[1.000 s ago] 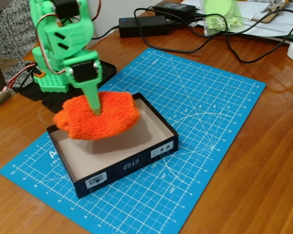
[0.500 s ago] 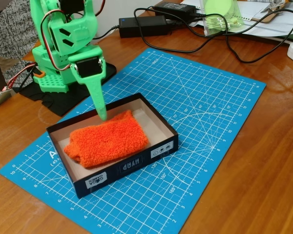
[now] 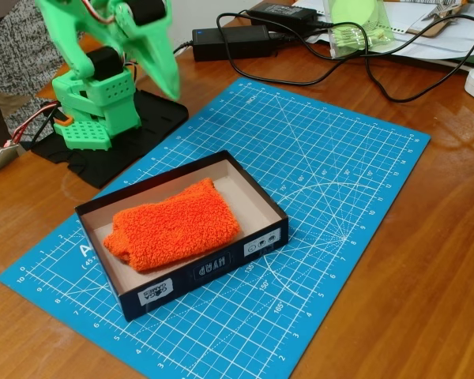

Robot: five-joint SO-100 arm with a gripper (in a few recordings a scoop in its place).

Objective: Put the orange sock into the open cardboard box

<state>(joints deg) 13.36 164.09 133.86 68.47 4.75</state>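
lying flat inside the shallow dark navy cardboard box point(image 3: 265, 237) with the beige floor, your bright orange fuzzy sock point(image 3: 172, 225) fills most of its left and middle, well below and apart from the green two-finger gripper point(image 3: 171, 85) raised at the upper left of the fixed view. you can see its pointed green finger point(image 3: 162, 59) touching nothing and holding nothing, but you cannot tell how far the jaws are parted. the box sits on a blue gridded cutting mat point(image 3: 332, 174) on the wooden table point(image 3: 426, 284).
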